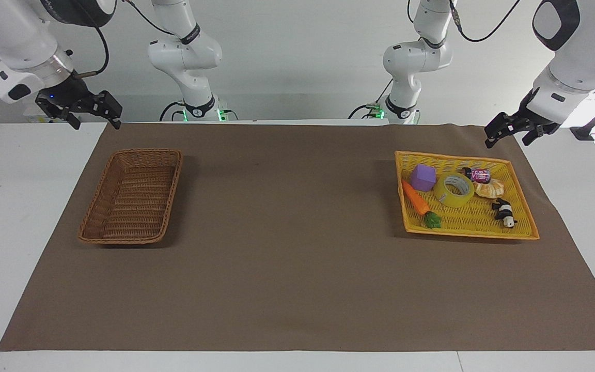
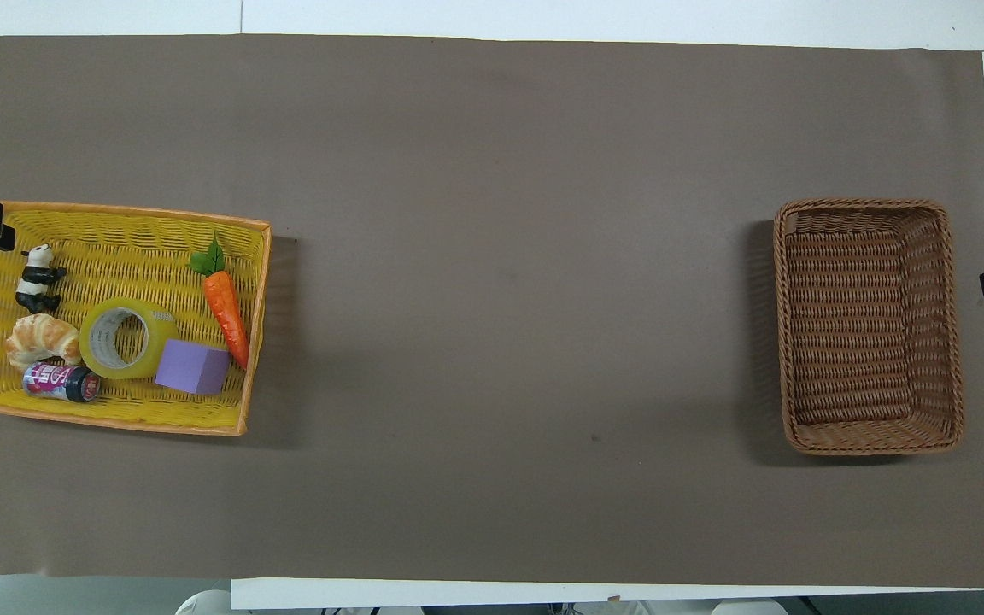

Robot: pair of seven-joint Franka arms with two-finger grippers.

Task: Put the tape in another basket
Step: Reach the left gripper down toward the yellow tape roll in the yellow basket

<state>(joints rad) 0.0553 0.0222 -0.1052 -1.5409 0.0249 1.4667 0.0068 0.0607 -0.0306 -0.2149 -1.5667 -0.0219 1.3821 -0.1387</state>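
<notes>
The tape [image 1: 454, 189] is a yellow roll lying flat in the yellow-orange tray [image 1: 470, 223] at the left arm's end of the table; it also shows in the overhead view [image 2: 127, 338]. It lies between a purple block [image 1: 423, 177] and a croissant [image 1: 488, 189]. The brown wicker basket [image 1: 131, 196] stands empty at the right arm's end, seen from above too [image 2: 871, 325]. My left gripper [image 1: 510, 137] hangs open and empty in the air by the tray's outer edge. My right gripper [image 1: 95, 123] hangs open and empty in the air beside the basket.
The tray also holds a toy carrot [image 1: 418, 202], a small can [image 1: 479, 174] and a panda figure [image 1: 504, 212]. A brown mat [image 1: 297, 258] covers the table between the tray and the basket.
</notes>
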